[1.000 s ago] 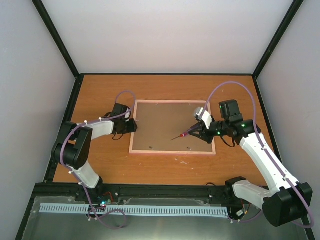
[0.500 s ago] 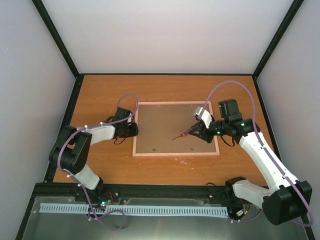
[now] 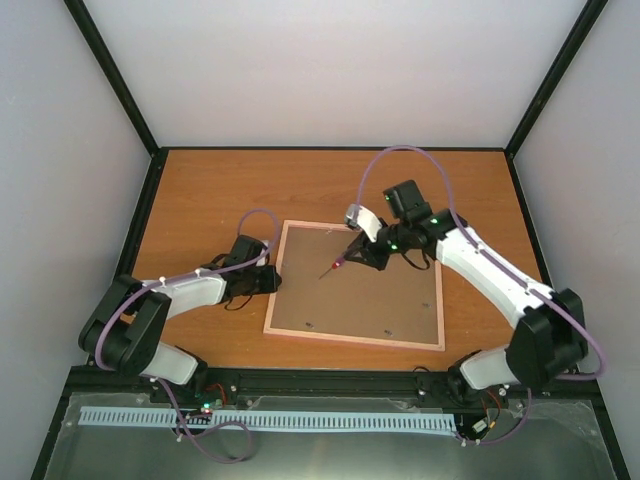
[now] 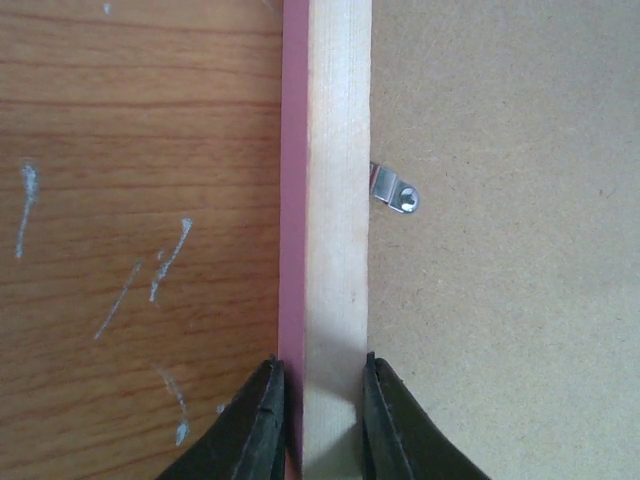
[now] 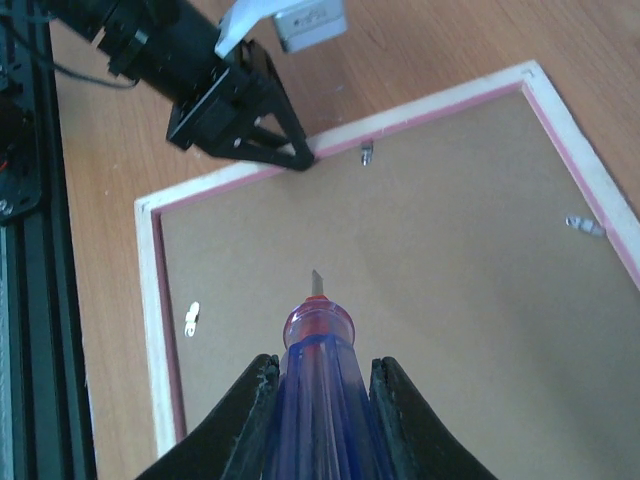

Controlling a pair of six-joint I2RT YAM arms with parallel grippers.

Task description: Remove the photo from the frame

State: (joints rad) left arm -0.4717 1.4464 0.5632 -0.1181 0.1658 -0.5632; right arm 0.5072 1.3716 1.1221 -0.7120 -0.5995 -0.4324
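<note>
Orange-brown wood grain covers the table, which sits in a booth of plain white walls with black corner posts. At the left, the left hand pinches the frame by its left rail. One finger sits on the pink outer side and one on the inner side of the pale wood edging, so the jaws are narrow around it.

The frame lies face down in the middle of the table with its brown backing board up. The photo is hidden beneath that board. A small metal tab just ahead of the grip reaches over the board, and others show along the other rails.

Further right, the screwdriver points down at the upper left part of the board, apart from any tab. The right hand is clamped on its handle.

The step in hand looks like freeing the tabs while the rail is steadied. Next, the tip probably needs to reach a tab and turn it clear of the board without gouging it. Pale scratches mark the table beside the left rail.
</note>
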